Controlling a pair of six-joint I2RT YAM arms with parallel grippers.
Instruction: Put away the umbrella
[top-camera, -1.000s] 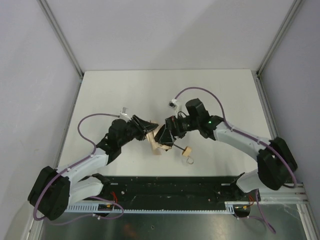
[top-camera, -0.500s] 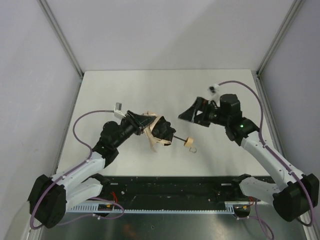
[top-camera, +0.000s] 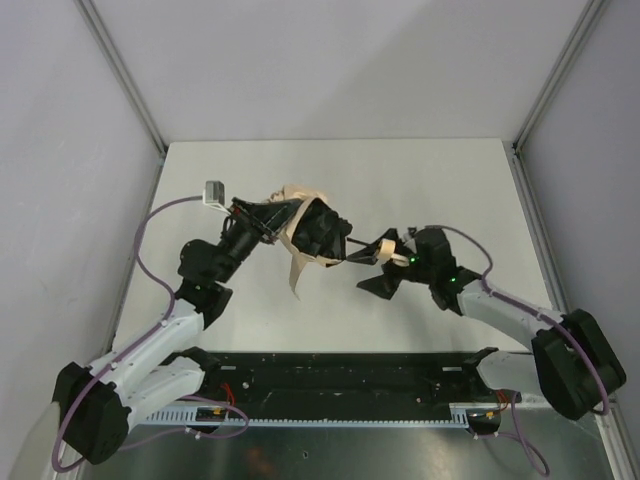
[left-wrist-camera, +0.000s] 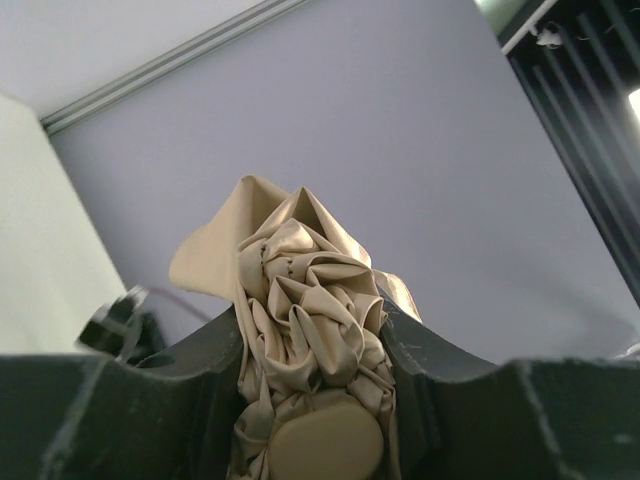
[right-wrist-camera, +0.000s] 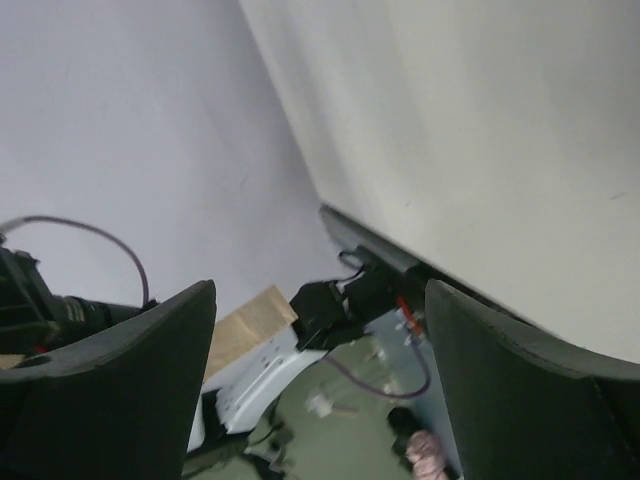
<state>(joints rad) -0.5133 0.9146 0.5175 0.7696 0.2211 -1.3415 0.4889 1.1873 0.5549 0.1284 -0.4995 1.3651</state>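
Note:
The umbrella (top-camera: 298, 205) is a crumpled beige-tan bundle with a black inner part, held above the table. A fabric strap hangs down from it. Its thin black shaft (top-camera: 355, 242) points right, and the pale handle (top-camera: 384, 244) is at the end. My left gripper (top-camera: 283, 222) is shut on the bundle. In the left wrist view the fabric (left-wrist-camera: 300, 290) is squeezed between the fingers of the left gripper (left-wrist-camera: 312, 335). My right gripper (top-camera: 378, 264) is open beside the handle. In the right wrist view the right gripper (right-wrist-camera: 318, 300) has nothing between its fingers.
The white table (top-camera: 450, 180) has grey walls on three sides and metal corner posts. A black rail (top-camera: 350, 375) runs along the near edge between the arm bases. The right wrist view looks past the table edge (right-wrist-camera: 380, 250) to cables and the floor.
My left arm has lifted the umbrella up and away from the table. My right gripper swung out to the right, and has come back low beside the handle.

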